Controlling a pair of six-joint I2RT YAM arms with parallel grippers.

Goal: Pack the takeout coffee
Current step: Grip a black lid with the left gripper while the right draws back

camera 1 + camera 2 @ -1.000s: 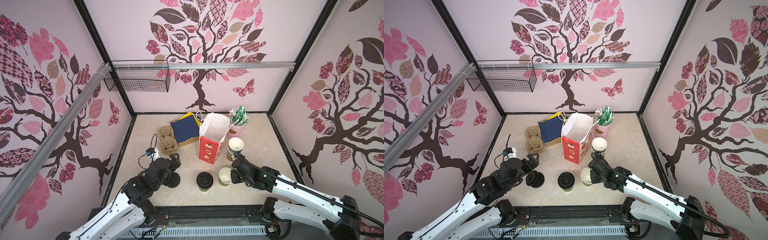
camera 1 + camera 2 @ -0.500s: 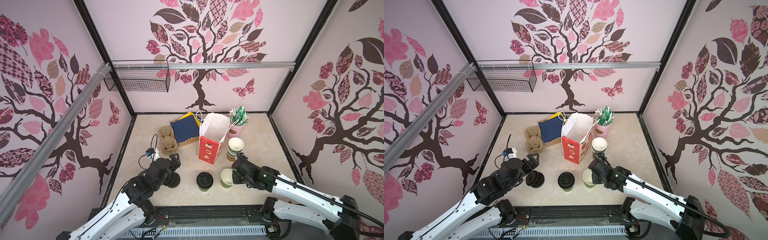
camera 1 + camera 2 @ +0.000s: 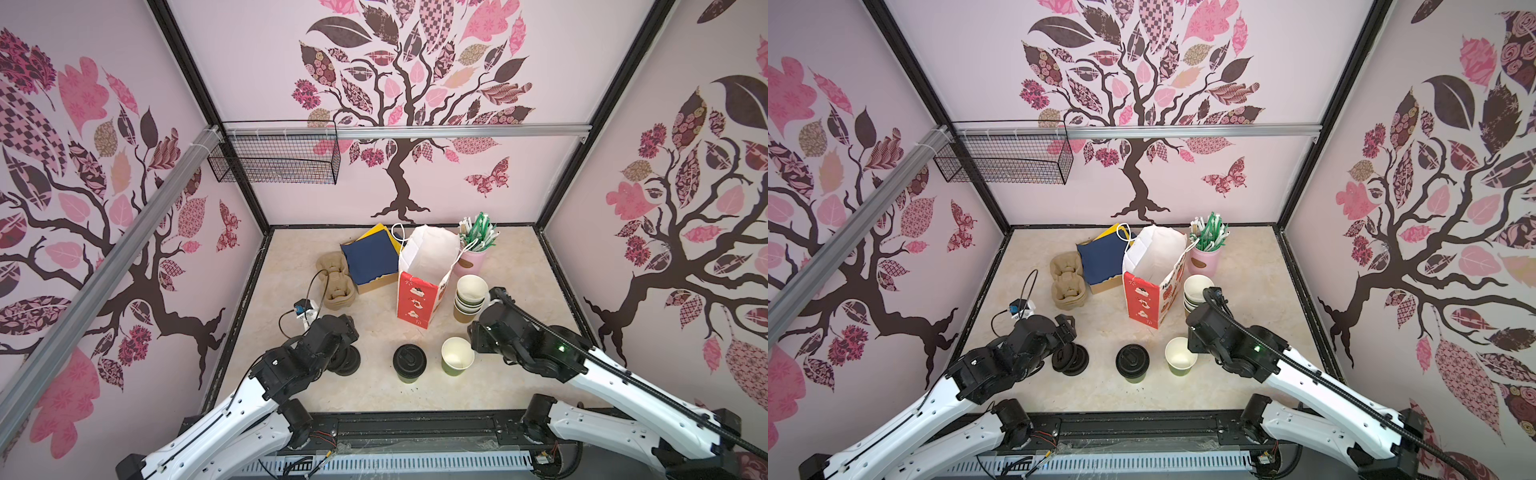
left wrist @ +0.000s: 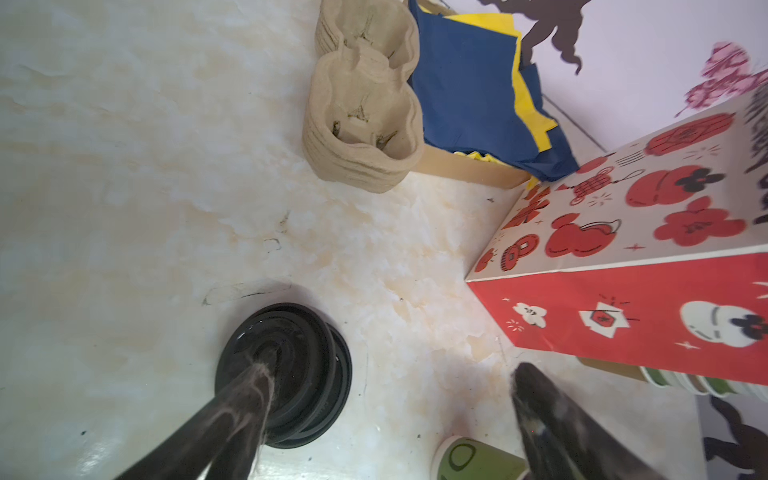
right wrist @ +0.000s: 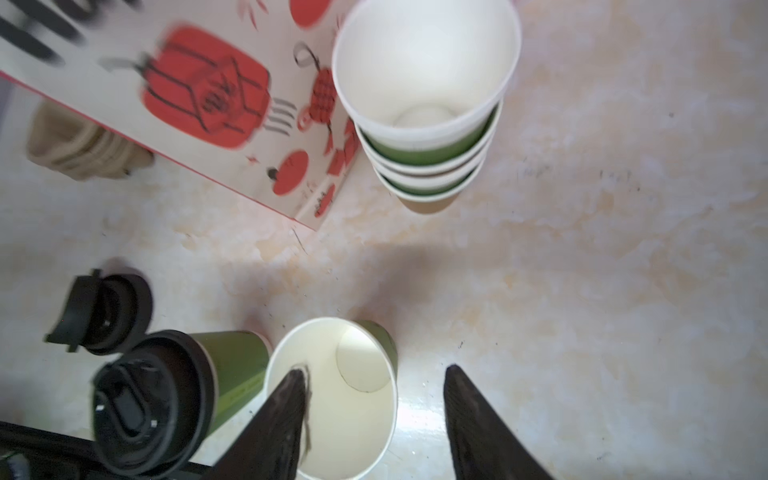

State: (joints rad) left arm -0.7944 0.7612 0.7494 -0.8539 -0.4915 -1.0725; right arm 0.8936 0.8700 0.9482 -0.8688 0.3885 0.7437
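— Standing upright at the table's [image 3: 519,270] six o'clock, the lidded cup [image 3: 409,362] is untouched. The lidless cup [image 3: 457,357] sits just beside it, at its three o'clock.
— What could go wrong?
— The right fingers [image 5: 286,415] are released, both up clear of that open rim. Drawing off sideways too low could hook the wall and tip the cup.
— And the left?
— The left fingers [image 4: 232,415] are spread wide and empty over the lid stack [image 4: 316,353] at nine o'clock. They may lift several nested lids together.
— Any writing?
— Black letters on the red-and-white bag [image 3: 417,297] at twelve o'clock, too blurred to read.
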